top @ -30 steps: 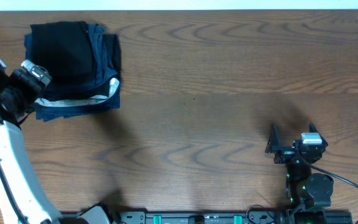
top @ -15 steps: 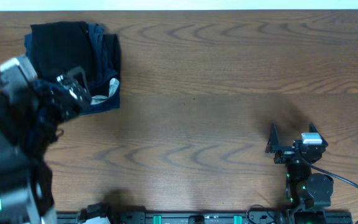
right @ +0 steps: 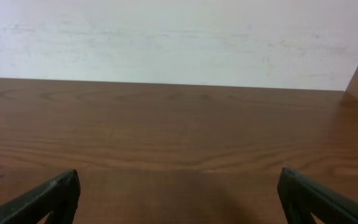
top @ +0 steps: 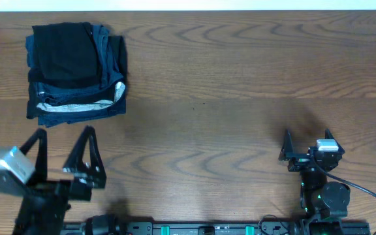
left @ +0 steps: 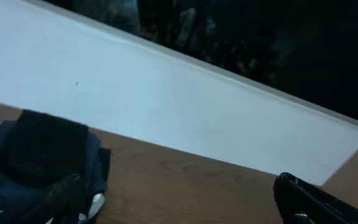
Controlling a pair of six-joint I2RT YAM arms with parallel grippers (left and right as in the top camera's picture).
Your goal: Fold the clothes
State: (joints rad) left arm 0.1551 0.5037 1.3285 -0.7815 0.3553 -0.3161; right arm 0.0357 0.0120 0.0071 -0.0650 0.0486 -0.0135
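The clothes, a black T-shirt (top: 64, 51), lie folded into a small rectangle at the table's far left corner, on top of a pile. In the left wrist view the black T-shirt (left: 45, 146) shows at the lower left. My left gripper (top: 65, 132) stands open near the front left, just short of the pile and touching nothing; in its own view the left gripper (left: 178, 183) holds nothing between its fingers. My right gripper (top: 307, 135) is open at the front right, far from the cloth. Seen from the wrist, the right gripper (right: 179, 177) is empty.
Dark blue folded garments (top: 77, 108) with a white-striped edge lie under the black shirt; they show again as dark blue garments (left: 95, 168) in the left wrist view. A white wall (right: 179, 37) runs behind the wooden table (top: 227, 98).
My left arm has drawn back from the pile's left side toward the table's front edge, uncovering the whole pile. The right arm has not moved.
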